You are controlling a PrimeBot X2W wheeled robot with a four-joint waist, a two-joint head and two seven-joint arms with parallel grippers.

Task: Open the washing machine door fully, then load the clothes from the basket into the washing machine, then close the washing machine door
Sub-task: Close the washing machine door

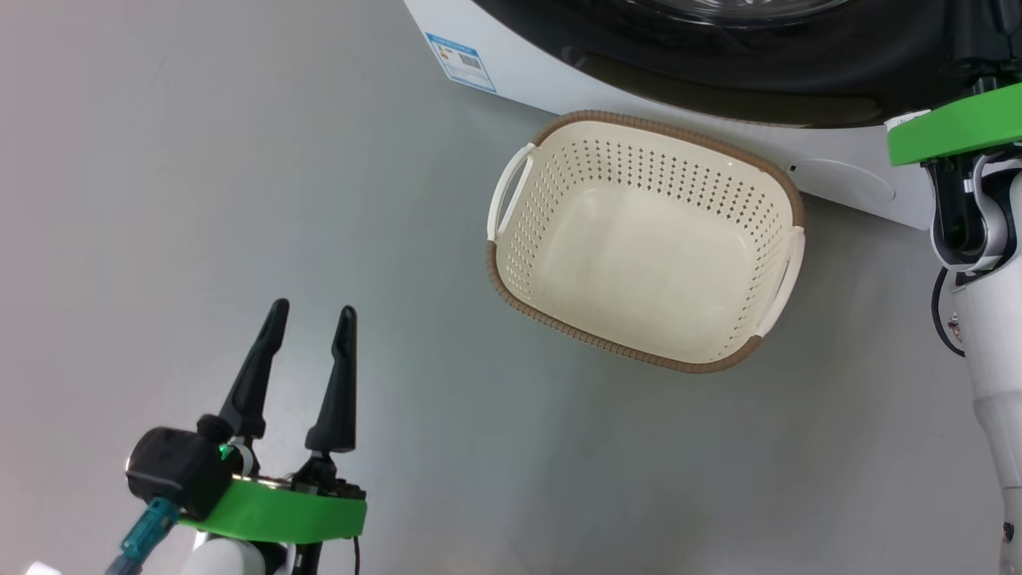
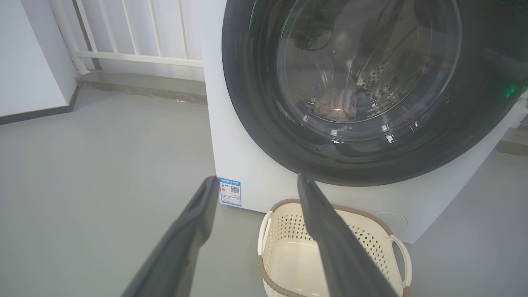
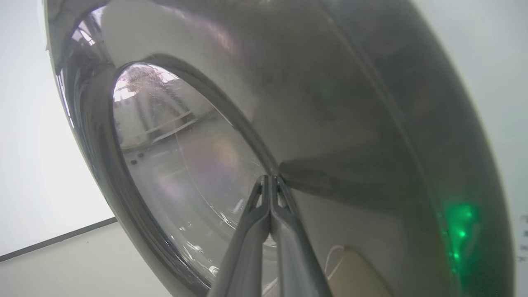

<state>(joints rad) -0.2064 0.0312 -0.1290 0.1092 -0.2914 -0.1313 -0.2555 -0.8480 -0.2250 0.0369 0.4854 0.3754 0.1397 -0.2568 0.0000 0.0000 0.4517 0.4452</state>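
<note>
The washing machine (image 2: 247,165) is white, and its door (image 2: 255,103) lies against the front with its black rim around the glass. Through the glass the clothes (image 2: 338,105) show as a pale bundle low in the drum. The cream basket (image 1: 647,263) stands on the floor in front of the washer with nothing in it, and its inside also appears between my left fingers (image 2: 288,255). My left gripper (image 1: 311,307) is open and empty, low and to the left of the basket. My right gripper (image 3: 270,177) is shut, its tips against the door (image 3: 350,123) beside the window's edge.
A blue label (image 1: 461,60) marks the washer's lower corner. My right forearm with its green bracket (image 1: 954,128) rises along the right edge of the head view. A white railing (image 2: 132,41) and a wall with a dark skirting (image 2: 33,111) stand left of the washer, beyond open grey floor.
</note>
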